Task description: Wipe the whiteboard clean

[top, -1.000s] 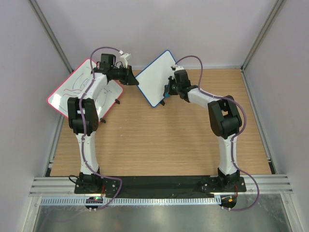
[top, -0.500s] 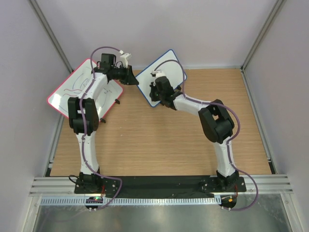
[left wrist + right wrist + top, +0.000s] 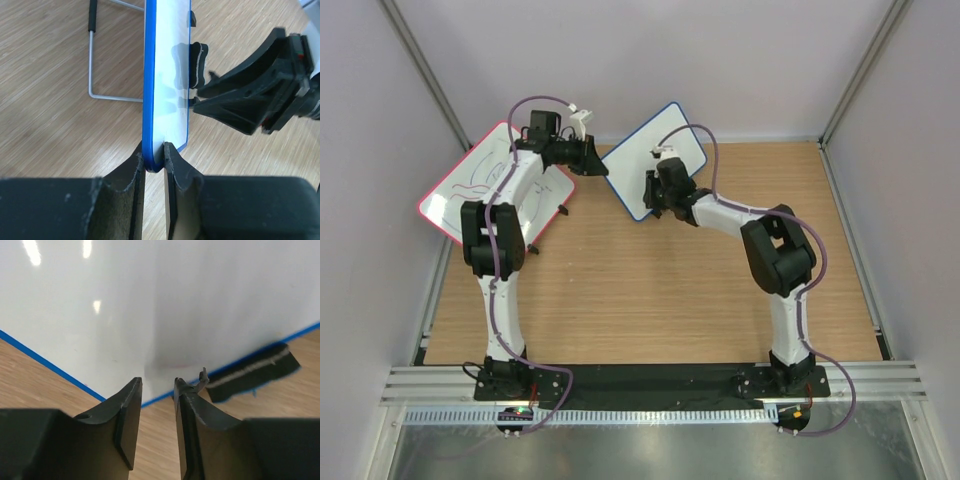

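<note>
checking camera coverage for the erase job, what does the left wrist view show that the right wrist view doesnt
Only the left wrist view: the left fingers clamped on the rim of the small blue-framed white whiteboard, seen edge-on; a bent metal wire stand behind it; the right fingers from outside, pointing at its face. Only the right wrist view: that face nearly head-on, with a faint pinkish smudge. Both: the whiteboard, the wooden table, and apparently the same small black block with a pale strip beside the board.

Bright, even overhead light with soft shadows on the wooden table (image 3: 650,300); lamp glare spots the glossy blue-framed white board (image 3: 200,300), all fairly sharp except the motion-blurred right wrist view
</note>
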{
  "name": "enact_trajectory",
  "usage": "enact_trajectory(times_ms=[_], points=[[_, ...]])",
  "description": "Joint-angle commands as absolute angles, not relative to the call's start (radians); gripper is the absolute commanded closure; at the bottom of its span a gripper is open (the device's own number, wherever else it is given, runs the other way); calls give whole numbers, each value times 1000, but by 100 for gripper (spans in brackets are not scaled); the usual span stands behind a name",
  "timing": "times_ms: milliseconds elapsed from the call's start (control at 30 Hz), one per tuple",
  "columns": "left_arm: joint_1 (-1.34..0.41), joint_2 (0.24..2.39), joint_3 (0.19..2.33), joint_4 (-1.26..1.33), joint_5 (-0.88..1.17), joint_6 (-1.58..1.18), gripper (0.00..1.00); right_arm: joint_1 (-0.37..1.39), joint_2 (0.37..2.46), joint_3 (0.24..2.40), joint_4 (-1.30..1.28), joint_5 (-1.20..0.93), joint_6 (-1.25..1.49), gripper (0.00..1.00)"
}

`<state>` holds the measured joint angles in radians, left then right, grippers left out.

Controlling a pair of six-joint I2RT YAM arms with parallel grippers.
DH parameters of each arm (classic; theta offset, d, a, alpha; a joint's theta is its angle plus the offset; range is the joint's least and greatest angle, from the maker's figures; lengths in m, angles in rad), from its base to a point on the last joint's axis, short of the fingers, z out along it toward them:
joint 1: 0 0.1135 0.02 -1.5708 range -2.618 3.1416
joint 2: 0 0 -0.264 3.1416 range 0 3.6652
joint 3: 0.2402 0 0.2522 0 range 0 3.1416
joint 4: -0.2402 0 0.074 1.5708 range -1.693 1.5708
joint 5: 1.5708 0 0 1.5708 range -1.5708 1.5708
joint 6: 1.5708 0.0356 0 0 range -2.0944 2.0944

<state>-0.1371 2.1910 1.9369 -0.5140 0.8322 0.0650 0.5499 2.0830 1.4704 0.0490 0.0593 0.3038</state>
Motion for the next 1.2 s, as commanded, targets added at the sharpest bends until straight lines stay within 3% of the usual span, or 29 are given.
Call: enact_trajectory(times_ms=[0,67,167,433,733,833,1000,1100,1167], points=[[-169,2223,1942,-557,805,135,100,500,1936,1377,77,74,386,59],[-169,2224,1942,-557,807,137,100,468,1886,1313,127,61,499,50],[-167,2226,1945,-557,811,135,100,420,1862,1217,173,58,589,44],[-169,2226,1947,-557,816,129,100,382,1957,1222,256,28,716,45],[-170,2224,1945,-557,819,130,100,377,2046,1285,281,48,762,52],[-170,2223,1947,-557,819,130,100,371,2066,1299,279,52,756,63],[-170,2226,1948,-558,821,129,100,367,2092,1322,270,46,746,62],[-169,2227,1950,-558,819,129,100,367,2108,1331,262,41,750,68],[-170,2227,1948,-558,821,129,100,365,2111,1330,267,43,749,77]])
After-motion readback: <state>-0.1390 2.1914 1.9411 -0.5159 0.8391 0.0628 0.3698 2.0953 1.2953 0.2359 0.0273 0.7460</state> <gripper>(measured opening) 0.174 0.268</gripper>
